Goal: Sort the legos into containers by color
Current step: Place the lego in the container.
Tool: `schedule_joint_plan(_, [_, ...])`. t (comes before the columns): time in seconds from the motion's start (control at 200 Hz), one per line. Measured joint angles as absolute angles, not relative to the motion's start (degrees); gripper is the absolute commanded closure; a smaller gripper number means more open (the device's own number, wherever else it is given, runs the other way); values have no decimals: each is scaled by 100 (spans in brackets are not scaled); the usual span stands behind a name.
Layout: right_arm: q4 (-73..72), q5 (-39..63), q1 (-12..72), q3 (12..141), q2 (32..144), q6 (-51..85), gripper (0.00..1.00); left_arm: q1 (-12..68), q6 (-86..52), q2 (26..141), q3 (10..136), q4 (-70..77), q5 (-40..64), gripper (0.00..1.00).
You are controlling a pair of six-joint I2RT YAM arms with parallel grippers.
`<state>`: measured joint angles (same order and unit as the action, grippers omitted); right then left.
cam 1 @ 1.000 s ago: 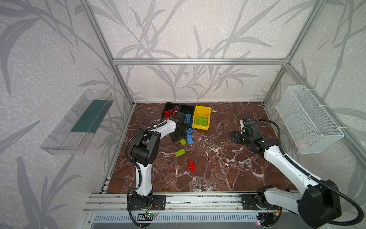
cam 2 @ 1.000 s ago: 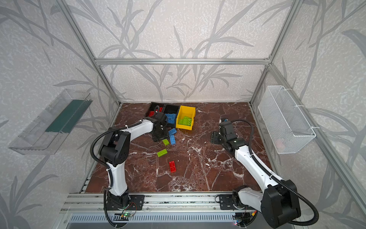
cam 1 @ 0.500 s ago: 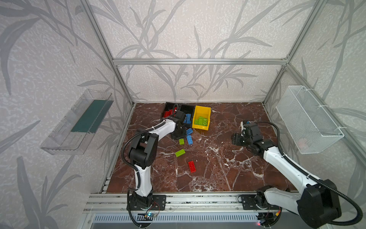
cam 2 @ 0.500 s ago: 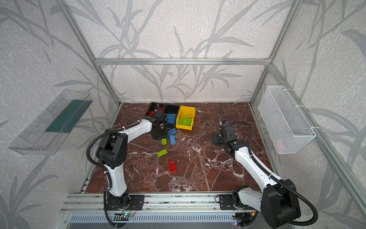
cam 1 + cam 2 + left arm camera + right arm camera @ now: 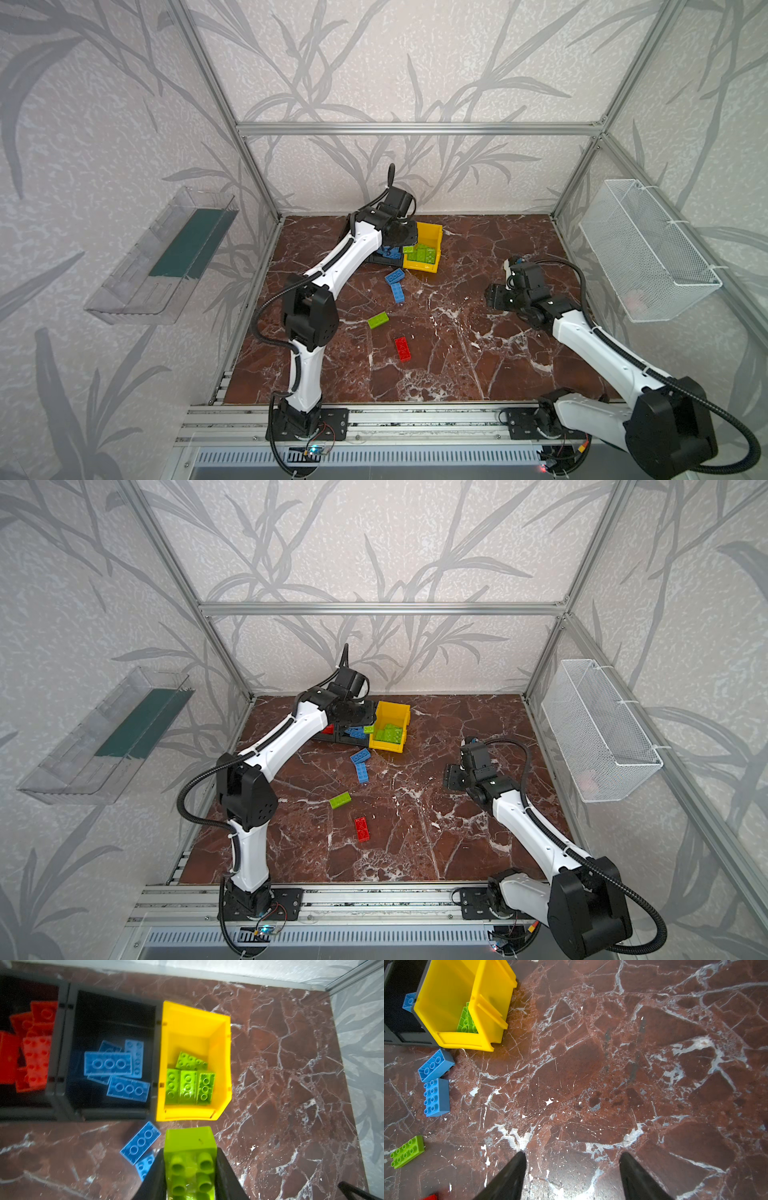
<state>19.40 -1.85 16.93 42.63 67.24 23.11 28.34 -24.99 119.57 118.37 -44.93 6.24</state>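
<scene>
Only the left wrist view showed the left gripper (image 5: 189, 1167) clamped on a lime green brick (image 5: 189, 1140). Its studs faced the camera and its long axis ran along the fingers toward the yellow bin (image 5: 194, 1114). In both top views the arm hid most of it.

That view also showed blue legos (image 5: 108, 1064) in the black bin (image 5: 112, 1113) touching the yellow bin, and red legos (image 5: 37, 1053) in the second black bin (image 5: 27, 1114) beyond.

The right gripper (image 5: 572, 1155) hung with jaws apart and empty, well apart from the yellow bin. Two loose blue bricks (image 5: 394, 276) lay on the marble floor (image 5: 591, 1064) just before that bin. A loose green brick (image 5: 378, 320) and a red brick (image 5: 402, 348) lay farther off.
</scene>
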Motion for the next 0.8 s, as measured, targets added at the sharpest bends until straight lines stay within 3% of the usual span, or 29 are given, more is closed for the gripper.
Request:
schedule_joint_plan(0.13, [1911,-176,1699,4217,6724,2357,28,2875,-2416,12975,12975,-4628,823,60])
schedule_joint_plan(0.22, [1890,-163,1699,4198,6724,2399,28,2875,-2418,13633,13579,-4755,980,43])
schedule_joint_plan(0.3, [1837,-145,1732,4193,6724,2421,26,2875,-2475,14097,13996,-4897,1092,22])
schedule_joint_plan(0.36, [1804,-148,1774,4193,6731,2421,23,2875,-2480,14252,14090,-4982,1138,13])
schedule_joint_plan(0.565, [1894,-250,2235,4386,7072,2379,21,2827,-2502,14027,13909,-5054,1103,10])
schedule_joint_plan(0.8, [2154,-602,3282,5559,8095,2279,19,2681,-2491,12372,12175,-4644,878,10])
